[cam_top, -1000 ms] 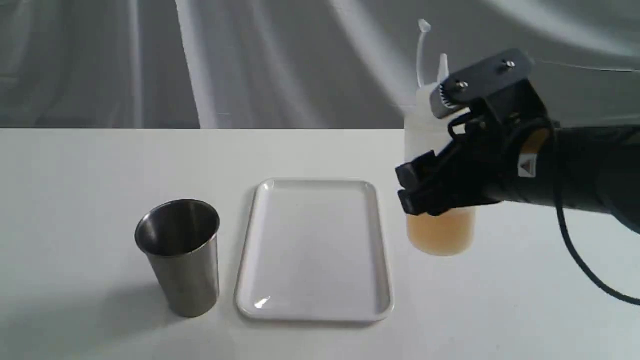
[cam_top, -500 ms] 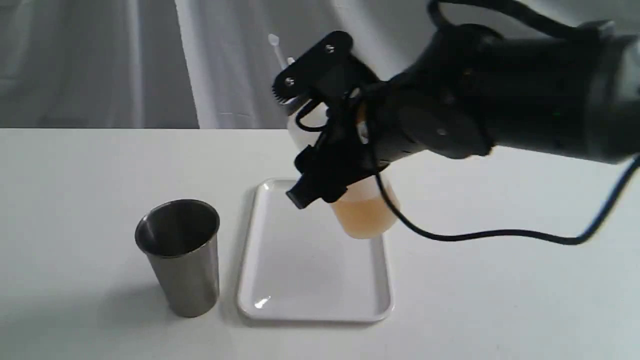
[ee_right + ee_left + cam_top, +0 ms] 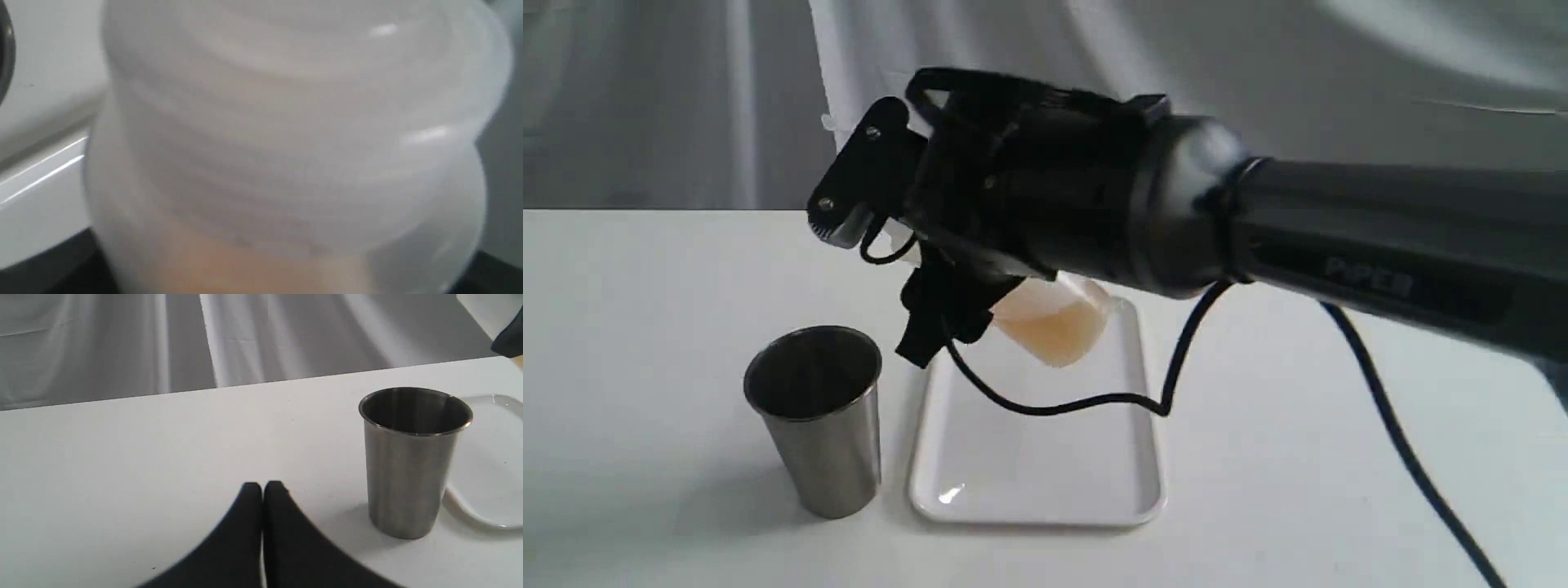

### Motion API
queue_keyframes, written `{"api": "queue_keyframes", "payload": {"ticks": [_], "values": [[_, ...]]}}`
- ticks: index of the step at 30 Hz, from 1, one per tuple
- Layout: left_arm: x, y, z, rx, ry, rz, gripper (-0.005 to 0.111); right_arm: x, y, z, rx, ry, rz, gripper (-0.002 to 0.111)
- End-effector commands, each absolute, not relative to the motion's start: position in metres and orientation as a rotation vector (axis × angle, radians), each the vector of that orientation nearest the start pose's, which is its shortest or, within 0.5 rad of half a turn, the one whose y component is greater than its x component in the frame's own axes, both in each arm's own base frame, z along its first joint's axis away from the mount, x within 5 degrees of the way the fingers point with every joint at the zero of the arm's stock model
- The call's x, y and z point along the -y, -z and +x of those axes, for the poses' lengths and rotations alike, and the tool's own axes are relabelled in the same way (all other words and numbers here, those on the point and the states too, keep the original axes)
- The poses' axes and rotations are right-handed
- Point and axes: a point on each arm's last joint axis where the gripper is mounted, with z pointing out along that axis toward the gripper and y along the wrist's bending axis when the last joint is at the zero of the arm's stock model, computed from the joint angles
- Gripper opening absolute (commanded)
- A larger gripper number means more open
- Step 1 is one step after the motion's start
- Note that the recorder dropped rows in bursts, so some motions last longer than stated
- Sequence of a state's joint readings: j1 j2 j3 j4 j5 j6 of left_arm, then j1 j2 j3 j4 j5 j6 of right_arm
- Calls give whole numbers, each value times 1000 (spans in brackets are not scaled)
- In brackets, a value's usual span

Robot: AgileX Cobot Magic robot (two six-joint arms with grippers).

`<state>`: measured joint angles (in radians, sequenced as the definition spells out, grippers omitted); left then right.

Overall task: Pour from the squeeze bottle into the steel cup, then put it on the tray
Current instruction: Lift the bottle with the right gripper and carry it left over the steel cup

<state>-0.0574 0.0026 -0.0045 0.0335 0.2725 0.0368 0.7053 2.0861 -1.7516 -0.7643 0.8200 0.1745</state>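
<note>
Right end effector (image 3: pixel 947 314) clamped wide round bottle (image 3: pixel 1054 327) body. Bottle's off table (image 3: pixel 645 269), hanging above and to tray side of cup (image 3: pixel 815 416). Bottle axis tipped well over: nozzle end leans toward cup, amber stuff pooled in base end away from it. Nozzle tip just shows past gripper, but can't say if it's over cup rim. Tray (image 3: pixel 1029 457) just beside cup. Left end effector (image 3: pixel 262 490) pinched closed, empty, raised on cup's other side, near it.
</note>
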Motion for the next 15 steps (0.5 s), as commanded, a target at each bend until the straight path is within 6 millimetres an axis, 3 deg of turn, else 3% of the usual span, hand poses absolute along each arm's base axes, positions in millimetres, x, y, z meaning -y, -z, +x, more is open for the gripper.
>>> {"api": "queue_keyframes", "payload": {"ticks": [1, 15], "values": [[3, -189, 55, -1746, -8, 105, 0, -277, -253, 387, -2024, 610, -1116, 0], [3, -189, 55, -1746, -10, 107, 0, -301, -243, 377, -1865, 767, -1264, 0]]}}
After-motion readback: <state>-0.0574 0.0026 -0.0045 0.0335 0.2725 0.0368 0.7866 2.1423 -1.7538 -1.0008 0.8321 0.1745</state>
